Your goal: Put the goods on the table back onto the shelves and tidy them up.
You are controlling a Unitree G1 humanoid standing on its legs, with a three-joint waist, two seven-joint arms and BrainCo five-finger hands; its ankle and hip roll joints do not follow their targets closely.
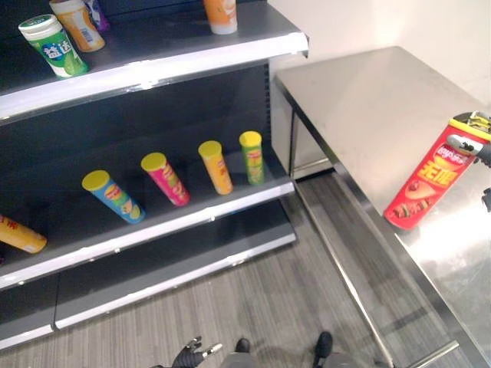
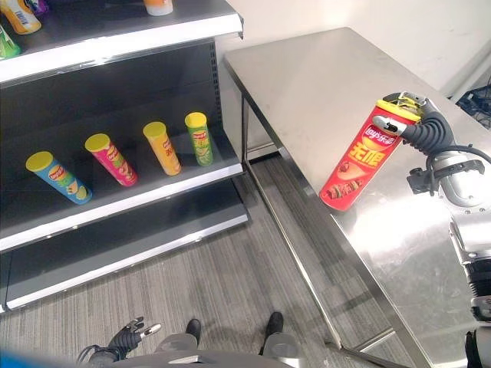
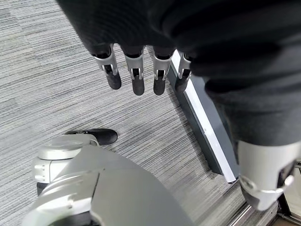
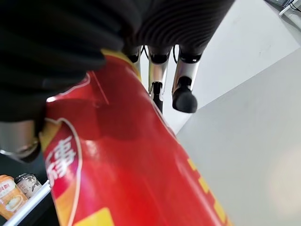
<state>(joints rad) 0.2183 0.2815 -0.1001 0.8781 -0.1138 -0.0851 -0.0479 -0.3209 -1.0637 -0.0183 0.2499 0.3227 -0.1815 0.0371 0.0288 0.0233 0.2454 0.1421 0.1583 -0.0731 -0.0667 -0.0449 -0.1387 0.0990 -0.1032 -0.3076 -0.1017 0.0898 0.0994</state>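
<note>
While our right hand clamps red chip can over counter, left hand relaxed; next we carry can to shelf, frame left.

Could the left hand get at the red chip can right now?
Probably not. The left hand hangs low over the floor with relaxed fingers, far across from the red chip can, which the right hand grips above the table.

Steel table on the right; red chip can tilted near its left edge, base on the tabletop. Dark shelf unit on the left. Middle shelf, row left to right: orange can, blue can, pink can, orange-yellow can, green can. Top shelf: green-and-white bottle, orange bottle, orange container. Grey striped floor below.
</note>
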